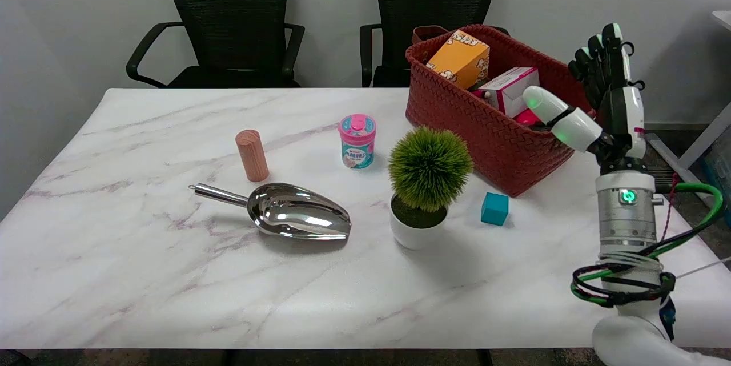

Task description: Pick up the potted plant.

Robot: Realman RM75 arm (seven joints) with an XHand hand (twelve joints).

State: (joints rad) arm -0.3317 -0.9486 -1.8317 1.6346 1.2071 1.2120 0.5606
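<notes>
1. The table (143, 274) is white marble with faint pinkish-grey veins.
2. Behind it, two black mesh chairs (228, 17) stand against a plain pale wall.
3. The plant (425, 186) stands upright in a white pot near the middle, between a steel scoop (291, 217) and a teal cube (494, 208).
4. A red woven basket (485, 132) holds boxes at the far right.
5. The right hand (605, 97) is raised at the table's right edge, fingers spread, holding nothing, well apart from the plant.
</notes>
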